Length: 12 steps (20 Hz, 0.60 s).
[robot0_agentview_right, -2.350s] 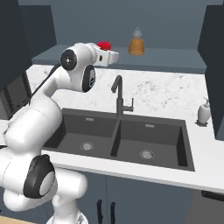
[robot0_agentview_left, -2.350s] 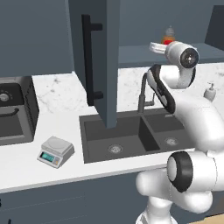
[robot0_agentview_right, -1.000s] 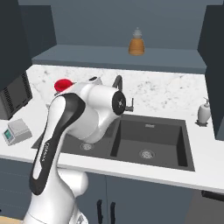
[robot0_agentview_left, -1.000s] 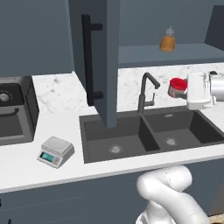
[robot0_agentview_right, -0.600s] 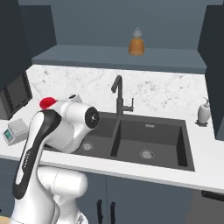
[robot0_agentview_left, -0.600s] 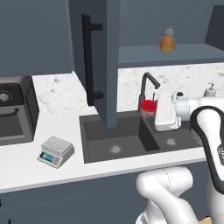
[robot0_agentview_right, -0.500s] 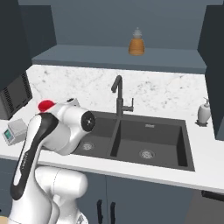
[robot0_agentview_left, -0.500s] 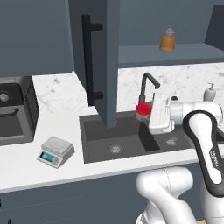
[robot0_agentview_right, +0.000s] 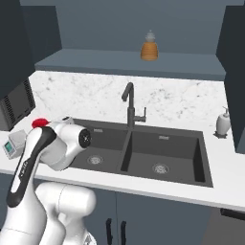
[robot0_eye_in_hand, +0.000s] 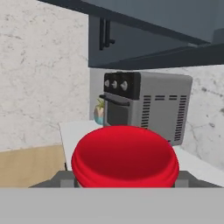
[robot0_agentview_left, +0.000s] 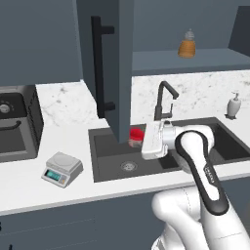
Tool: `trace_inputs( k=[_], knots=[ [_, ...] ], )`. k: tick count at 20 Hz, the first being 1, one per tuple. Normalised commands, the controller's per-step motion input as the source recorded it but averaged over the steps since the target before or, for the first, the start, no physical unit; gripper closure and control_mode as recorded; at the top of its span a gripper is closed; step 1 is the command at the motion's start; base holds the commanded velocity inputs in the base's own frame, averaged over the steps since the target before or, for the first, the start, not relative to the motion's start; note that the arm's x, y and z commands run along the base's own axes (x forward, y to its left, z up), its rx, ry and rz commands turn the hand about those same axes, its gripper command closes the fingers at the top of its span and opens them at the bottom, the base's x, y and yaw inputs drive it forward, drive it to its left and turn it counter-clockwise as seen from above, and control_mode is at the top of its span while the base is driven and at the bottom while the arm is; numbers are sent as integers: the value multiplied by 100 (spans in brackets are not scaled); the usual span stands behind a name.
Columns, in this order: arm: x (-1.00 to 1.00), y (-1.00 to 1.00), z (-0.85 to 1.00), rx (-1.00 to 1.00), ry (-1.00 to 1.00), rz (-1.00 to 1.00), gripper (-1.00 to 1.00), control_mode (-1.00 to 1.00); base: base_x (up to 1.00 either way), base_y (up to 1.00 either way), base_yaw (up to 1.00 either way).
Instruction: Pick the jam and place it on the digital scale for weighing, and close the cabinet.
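1. The gripper (robot0_agentview_left: pixel 138 138) is clenched on the jam (robot0_agentview_left: pixel 136 135), a squat jar with a red lid, and holds it in the air over the left basin of the sink (robot0_agentview_left: pixel 105 146). A second ago the jar was off to the right, near the faucet (robot0_agentview_left: pixel 163 100); it has since swung left and lower.
2. In the right base view the red lid of the jam (robot0_agentview_right: pixel 39 123) shows at the far end of the arm, near the digital scale (robot0_agentview_right: pixel 13 142) at the counter's left edge.
3. In the hand view the red lid (robot0_eye_in_hand: pixel 124 156) sits between the fingers, with a toaster oven (robot0_eye_in_hand: pixel 146 104) on the counter ahead.
4. The digital scale (robot0_agentview_left: pixel 62 169) stands on the white counter (robot0_agentview_left: pixel 29 183), left of the sink, and its round plate is bare. The jam is in the air between sink and scale, not yet over the plate.
5. Judged from this, the carry is more than halfway; the jar needs to travel further left, then down onto the plate.
6. The cabinet (robot0_agentview_left: pixel 124 63) door is open, its edge pointing outward, black handle (robot0_agentview_left: pixel 97 66) to the side. An orange bottle (robot0_agentview_left: pixel 187 45) stands on its shelf. Closing the door remains undone.
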Motion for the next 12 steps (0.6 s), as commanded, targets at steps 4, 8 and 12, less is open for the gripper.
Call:
trace_inputs(
  k=[4,8,12],
  knots=[
    [25,63,-46,0,0,4,100,-100,0,0,0],
    [30,72,-34,0,1,5,100,-100,0,0,0],
    [17,53,-16,1,6,11,100,-100,0,0,0]
  ],
)
